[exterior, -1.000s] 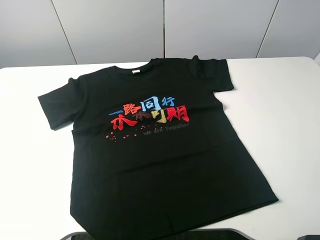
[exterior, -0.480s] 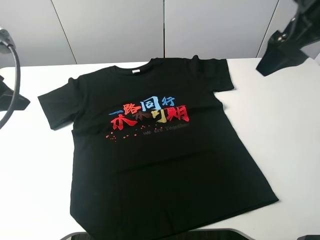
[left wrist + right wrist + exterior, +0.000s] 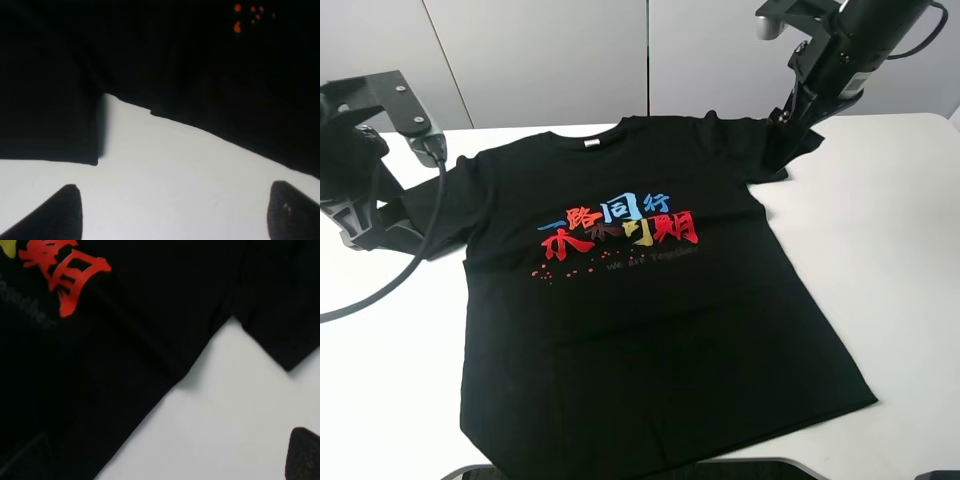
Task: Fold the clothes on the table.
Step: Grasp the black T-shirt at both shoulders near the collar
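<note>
Black printed T-shirt (image 3: pixel 640 320) — flat, print-up — on white table (image 3: pixel 890 260)

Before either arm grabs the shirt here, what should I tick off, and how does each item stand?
1. The shirt lies flat, print up, on the table: ok.
2. The left pincer is open: ok, tips wide apart above bare table.
3. The left pincer is on the left sleeve: not ok, it is short of the sleeve's edge.
4. The right pincer is open: ok, though only one fingertip shows clearly.
5. The right pincer is at the right sleeve: ok, it hangs by that sleeve; contact cannot tell.
</note>
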Available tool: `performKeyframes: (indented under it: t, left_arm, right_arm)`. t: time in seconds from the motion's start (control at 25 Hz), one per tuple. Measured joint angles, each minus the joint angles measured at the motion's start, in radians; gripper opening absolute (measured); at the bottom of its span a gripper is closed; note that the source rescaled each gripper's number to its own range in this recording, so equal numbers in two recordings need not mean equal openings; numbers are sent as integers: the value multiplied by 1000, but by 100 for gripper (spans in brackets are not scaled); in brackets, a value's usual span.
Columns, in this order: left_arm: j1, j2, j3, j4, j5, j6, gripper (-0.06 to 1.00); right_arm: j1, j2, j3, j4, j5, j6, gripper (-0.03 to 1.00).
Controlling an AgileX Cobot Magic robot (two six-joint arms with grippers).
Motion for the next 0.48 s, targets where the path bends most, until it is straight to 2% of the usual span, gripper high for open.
performKeyframes:
  t: [0.16, 0.28, 0.48]
  left_arm:
    - [-70, 92, -19, 109, 9, -3, 100]
    - [-85, 132, -27, 137, 6, -3, 100]
    - [-88, 157, -29, 166, -33, -4, 100]
  right_arm:
    - [0, 64, -7, 0, 4, -161, 89]
    - [0, 85, -7, 2, 2, -230, 82]
    - [0, 135, -7, 8, -9, -321, 84]
